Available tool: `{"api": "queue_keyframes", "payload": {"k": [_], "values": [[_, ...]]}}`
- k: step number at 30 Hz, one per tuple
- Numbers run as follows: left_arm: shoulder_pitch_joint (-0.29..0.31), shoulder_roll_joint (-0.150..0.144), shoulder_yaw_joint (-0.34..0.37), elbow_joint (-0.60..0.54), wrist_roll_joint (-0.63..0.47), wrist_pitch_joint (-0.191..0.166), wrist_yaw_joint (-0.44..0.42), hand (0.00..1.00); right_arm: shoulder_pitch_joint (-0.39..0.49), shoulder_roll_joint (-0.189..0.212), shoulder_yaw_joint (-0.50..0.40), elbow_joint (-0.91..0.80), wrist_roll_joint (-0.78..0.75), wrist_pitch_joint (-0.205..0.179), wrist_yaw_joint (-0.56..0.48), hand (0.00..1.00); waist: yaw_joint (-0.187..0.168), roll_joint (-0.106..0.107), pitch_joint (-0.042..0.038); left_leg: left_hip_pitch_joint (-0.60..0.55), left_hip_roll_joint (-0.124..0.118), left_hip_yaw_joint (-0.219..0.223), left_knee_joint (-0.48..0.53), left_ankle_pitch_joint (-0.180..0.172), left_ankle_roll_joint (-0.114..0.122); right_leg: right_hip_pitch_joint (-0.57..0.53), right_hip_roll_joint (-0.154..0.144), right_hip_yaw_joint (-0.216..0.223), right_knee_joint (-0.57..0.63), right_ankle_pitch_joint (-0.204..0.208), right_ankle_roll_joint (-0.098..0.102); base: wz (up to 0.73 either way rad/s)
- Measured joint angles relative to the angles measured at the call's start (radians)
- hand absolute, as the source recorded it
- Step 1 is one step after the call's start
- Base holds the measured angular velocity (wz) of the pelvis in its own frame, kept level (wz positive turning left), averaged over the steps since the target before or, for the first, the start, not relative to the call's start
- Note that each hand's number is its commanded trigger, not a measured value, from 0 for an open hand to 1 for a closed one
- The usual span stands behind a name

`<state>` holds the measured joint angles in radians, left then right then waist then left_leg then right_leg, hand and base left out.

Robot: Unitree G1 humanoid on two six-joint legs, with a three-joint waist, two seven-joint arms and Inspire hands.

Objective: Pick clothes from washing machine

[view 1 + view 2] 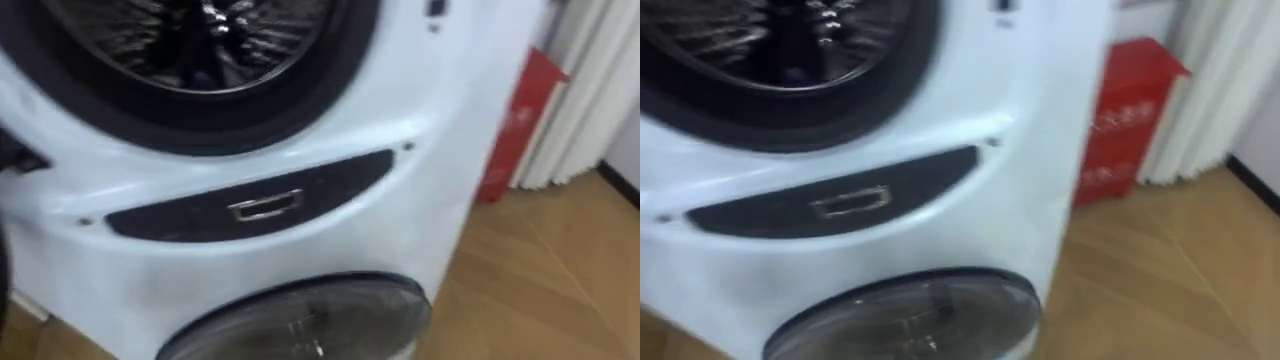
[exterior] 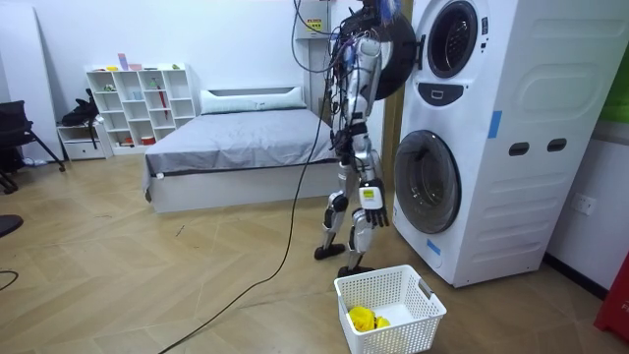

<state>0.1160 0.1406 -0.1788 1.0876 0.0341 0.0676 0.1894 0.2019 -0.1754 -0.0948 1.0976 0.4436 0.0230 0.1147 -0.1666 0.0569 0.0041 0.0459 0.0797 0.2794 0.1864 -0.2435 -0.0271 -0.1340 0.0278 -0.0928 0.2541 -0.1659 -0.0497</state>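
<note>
Standing close before stacked washing machine (image 2: 511,197), upper drum (image 1: 190,40) open, right hand (image 2: 372,206) hanging low, fingers loosely spread, yellow cloth (image 2: 364,318) in white laundry basket (image 2: 398,329) nearby

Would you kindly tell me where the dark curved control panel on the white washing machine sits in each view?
Left eye view: the dark curved control panel runs across the middle, below the open upper drum.
Right eye view: the panel lies left of centre.
Room view: the panel is a small band, upper right of centre.
Shared landmark: the lower round glass door, directly beneath it in all three.
</note>
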Motion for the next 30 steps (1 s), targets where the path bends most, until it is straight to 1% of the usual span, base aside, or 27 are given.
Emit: {"api": "queue_keyframes", "payload": {"k": [1,3,4,5,6,8,9,10,11,12,14,15,16,17,18,19,20,21,22,23,24,25,26,27,28,29,30], "values": [[-0.001,-0.001,0.003,0.000,-0.001,0.000,0.005,0.00,0.000,0.009,0.008,0.003,0.000,0.001,0.000,0.00,0.011,-0.007,-0.0004,0.003,0.000,-0.014,0.000,0.000,0.000,0.019,-0.001,-0.018,-0.019,0.002,0.002,0.42],[0.000,-0.001,0.011,0.000,-0.001,0.003,0.005,0.00,-0.004,0.010,0.016,0.014,-0.001,0.002,-0.003,0.00,0.013,-0.014,-0.0006,0.005,0.000,-0.025,-0.003,0.000,0.000,0.046,-0.005,-0.049,-0.035,0.004,0.004,0.36],[0.001,-0.001,0.020,0.000,-0.002,0.009,0.005,0.00,-0.005,0.010,0.021,0.025,0.000,0.002,-0.004,0.00,0.018,-0.015,-0.0008,0.012,-0.001,-0.035,-0.007,0.000,0.000,0.054,-0.006,-0.057,-0.035,0.004,0.004,0.14],[0.004,-0.001,0.026,-0.001,-0.001,0.014,0.005,0.00,-0.004,0.010,0.025,0.033,-0.001,0.002,-0.007,0.00,0.029,-0.020,0.0012,0.021,0.000,-0.042,-0.013,0.001,0.000,0.063,-0.006,-0.061,-0.037,0.004,0.004,0.06],[0.005,-0.002,0.034,-0.001,-0.001,0.014,0.005,0.00,-0.005,0.010,0.027,0.039,0.000,0.002,-0.008,0.00,0.034,-0.021,-0.0001,0.024,0.000,-0.043,-0.017,0.001,0.000,0.067,-0.006,-0.061,-0.040,0.004,0.004,0.03],[0.012,-0.004,0.073,-0.005,0.000,0.014,0.004,0.00,-0.006,0.018,0.033,0.059,-0.005,0.001,-0.009,0.00,0.052,-0.031,0.0021,0.040,0.002,-0.047,-0.023,0.001,0.000,0.088,-0.002,-0.066,-0.055,0.004,0.004,0.00],[0.012,-0.004,0.083,-0.007,0.000,0.014,0.003,0.00,-0.006,0.021,0.034,0.063,-0.007,0.002,-0.008,0.00,0.059,-0.036,0.0050,0.046,0.003,-0.049,-0.023,0.001,0.000,0.093,-0.001,-0.066,-0.056,0.004,0.004,-0.04],[0.013,-0.005,0.100,-0.009,0.001,0.012,0.002,0.00,-0.006,0.026,0.034,0.067,-0.017,0.003,-0.008,0.00,0.069,-0.046,0.0099,0.053,0.006,-0.055,-0.023,0.000,0.000,0.104,0.001,-0.070,-0.056,0.004,0.004,0.00],[0.016,-0.006,0.120,-0.008,0.001,0.012,0.001,0.00,-0.007,0.030,0.034,0.068,-0.028,0.009,-0.008,0.00,0.073,-0.055,0.0069,0.056,0.007,-0.069,-0.020,0.000,-0.001,0.116,0.003,-0.079,-0.062,0.004,0.004,0.08],[0.016,-0.006,0.127,-0.008,0.000,0.012,0.001,0.00,-0.007,0.031,0.034,0.069,-0.032,0.015,-0.007,0.00,0.073,-0.059,0.0046,0.057,0.007,-0.071,-0.018,0.000,-0.001,0.122,0.006,-0.082,-0.069,0.004,0.004,0.18],[0.020,-0.006,0.131,-0.008,-0.003,0.012,0.001,0.00,-0.007,0.035,0.037,0.068,-0.058,0.027,-0.011,0.00,0.088,-0.067,0.0039,0.069,0.012,-0.073,-0.016,0.000,-0.001,0.138,0.011,-0.089,-0.070,0.004,0.004,0.10],[0.023,-0.006,0.132,-0.008,-0.002,0.012,0.001,0.00,-0.007,0.035,0.041,0.068,-0.060,0.031,-0.013,0.00,0.094,-0.070,0.0018,0.072,0.012,-0.073,-0.014,0.000,-0.001,0.140,0.013,-0.087,-0.070,0.003,0.003,0.00],[0.034,-0.007,0.153,-0.013,0.001,0.006,0.001,0.00,-0.012,0.036,0.044,0.068,-0.068,0.036,-0.015,0.00,0.102,-0.074,0.0014,0.070,0.014,-0.075,0.002,-0.001,-0.003,0.145,0.014,-0.087,-0.070,0.003,0.002,-0.07],[0.035,-0.007,0.176,-0.007,0.001,-0.002,0.001,0.00,-0.017,0.036,0.045,0.070,-0.085,0.039,-0.017,0.00,0.113,-0.078,0.0043,0.065,0.017,-0.076,0.035,-0.006,-0.010,0.151,0.014,-0.085,-0.070,0.002,0.000,-0.07],[0.034,-0.007,0.197,-0.007,0.001,-0.007,0.001,0.00,-0.019,0.036,0.043,0.070,-0.106,0.043,-0.019,0.00,0.121,-0.080,0.0036,0.037,0.023,-0.082,0.095,-0.016,-0.022,0.153,0.014,-0.088,-0.066,-0.003,-0.007,0.00],[0.033,-0.007,0.205,-0.007,0.001,-0.009,0.001,0.00,-0.022,0.036,0.043,0.070,-0.116,0.044,-0.020,0.00,0.124,-0.081,0.0030,0.017,0.029,-0.090,0.141,-0.024,-0.025,0.153,0.015,-0.090,-0.066,-0.003,-0.009,0.00],[0.032,-0.003,0.220,-0.009,0.002,-0.014,0.001,0.00,-0.027,0.036,0.043,0.070,-0.139,0.043,-0.025,0.00,0.127,-0.082,0.0032,-0.027,0.039,-0.103,0.234,-0.030,-0.028,0.154,0.017,-0.093,-0.066,-0.002,-0.014,-0.03],[0.031,-0.002,0.228,-0.010,0.002,-0.015,0.001,0.00,-0.028,0.035,0.043,0.070,-0.146,0.043,-0.026,0.00,0.134,-0.081,0.0035,-0.046,0.047,-0.104,0.276,-0.030,-0.028,0.155,0.019,-0.097,-0.066,0.001,-0.018,-0.14],[0.029,0.000,0.236,-0.014,0.000,-0.015,0.002,0.00,-0.028,0.032,0.051,0.071,-0.154,0.041,-0.031,0.00,0.141,-0.078,0.0041,-0.085,0.059,-0.117,0.343,-0.029,-0.028,0.159,0.027,-0.106,-0.069,0.001,-0.026,-0.10],[0.026,0.001,0.236,-0.033,0.001,-0.014,0.002,0.00,-0.025,0.034,0.054,0.071,-0.164,0.035,-0.037,0.00,0.142,-0.078,0.0045,-0.110,0.067,-0.131,0.384,-0.030,-0.028,0.158,0.028,-0.113,-0.072,-0.004,-0.036,-0.03],[0.026,0.000,0.236,-0.045,0.003,-0.013,0.002,0.00,-0.024,0.035,0.054,0.071,-0.172,0.033,-0.039,0.00,0.141,-0.079,0.0041,-0.118,0.070,-0.133,0.397,-0.030,-0.028,0.154,0.029,-0.119,-0.072,-0.008,-0.043,0.12],[0.019,-0.003,0.237,-0.057,0.006,-0.013,-0.002,0.00,-0.025,0.034,0.050,0.069,-0.180,0.030,-0.043,0.00,0.131,-0.080,0.0059,-0.128,0.081,-0.136,0.436,-0.036,-0.030,0.144,0.032,-0.138,-0.068,-0.011,-0.053,0.00],[0.007,-0.012,0.235,-0.056,0.009,-0.013,-0.007,0.00,-0.025,0.024,0.042,0.066,-0.183,0.026,-0.055,0.00,0.134,-0.062,0.0195,-0.142,0.101,-0.143,0.540,-0.043,-0.034,0.143,0.046,-0.153,-0.056,-0.019,-0.065,-0.11],[0.008,-0.015,0.233,-0.053,0.009,-0.013,-0.010,0.00,-0.026,0.019,0.038,0.064,-0.187,0.025,-0.063,0.00,0.133,-0.055,0.0202,-0.139,0.104,-0.148,0.590,-0.045,-0.037,0.143,0.054,-0.157,-0.051,-0.022,-0.069,-0.15],[0.014,-0.018,0.233,-0.042,0.009,-0.011,-0.027,0.00,-0.025,0.014,0.035,0.061,-0.186,0.020,-0.079,0.00,0.112,-0.036,0.0114,-0.120,0.098,-0.167,0.635,-0.045,-0.037,0.145,0.065,-0.165,-0.048,-0.024,-0.072,0.17],[0.010,-0.018,0.231,-0.040,0.013,-0.012,-0.036,0.00,-0.022,0.016,0.032,0.060,-0.184,0.020,-0.084,0.00,0.084,-0.029,0.0112,-0.079,0.083,-0.183,0.632,-0.044,-0.039,0.145,0.068,-0.187,-0.043,-0.024,-0.073,0.38],[0.002,-0.018,0.228,-0.042,0.022,-0.012,-0.042,0.00,-0.022,0.016,0.031,0.060,-0.185,0.022,-0.083,0.00,0.076,-0.027,0.0105,-0.055,0.079,-0.188,0.615,-0.044,-0.039,0.139,0.068,-0.197,-0.033,-0.024,-0.073,0.57]]}}
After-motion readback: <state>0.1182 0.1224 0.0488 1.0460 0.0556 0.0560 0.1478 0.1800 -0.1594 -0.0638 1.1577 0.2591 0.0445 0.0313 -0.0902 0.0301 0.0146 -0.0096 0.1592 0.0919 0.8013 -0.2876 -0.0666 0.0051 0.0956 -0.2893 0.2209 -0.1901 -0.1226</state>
